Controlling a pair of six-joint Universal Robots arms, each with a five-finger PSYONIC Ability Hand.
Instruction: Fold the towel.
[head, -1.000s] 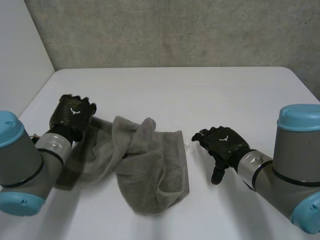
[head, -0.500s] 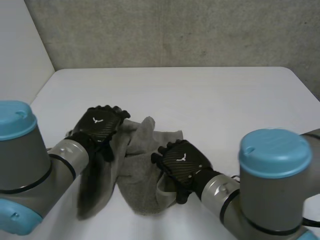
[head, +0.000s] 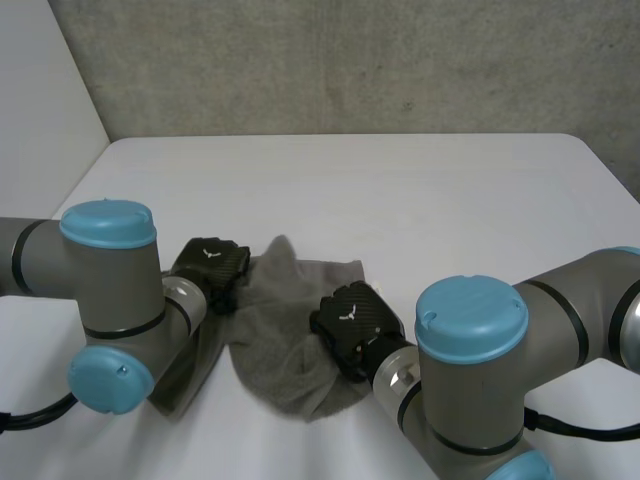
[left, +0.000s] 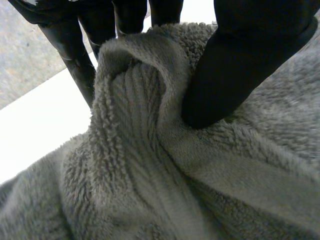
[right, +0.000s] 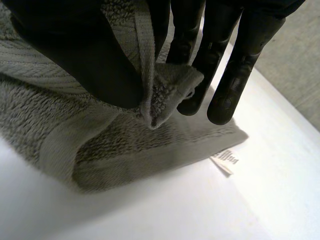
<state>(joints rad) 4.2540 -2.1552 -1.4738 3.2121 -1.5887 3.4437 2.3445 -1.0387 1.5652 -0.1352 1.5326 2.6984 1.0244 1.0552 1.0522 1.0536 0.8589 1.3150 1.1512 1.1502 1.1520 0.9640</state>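
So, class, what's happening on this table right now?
A two-armed robot is working on a grey towel that lies crumpled on the white table. The left hand pinches a raised fold on the towel's left side between thumb and fingers. The right hand pinches a hemmed edge on its right side, near the small label. The towel is not yet folded neatly.

The left arm (head: 110, 290) and right arm (head: 480, 360) were bent in toward the middle, elbows nearest the camera. The left hand (head: 212, 268) sat palm-down on the left part of the towel (head: 285, 345), its thumb (left: 235, 75) and fingers (left: 75, 55) pinching a raised fold. The right hand (head: 352, 322) sat at the towel's right edge, thumb (right: 80, 55) and fingers (right: 235, 65) closed on a hemmed fold.
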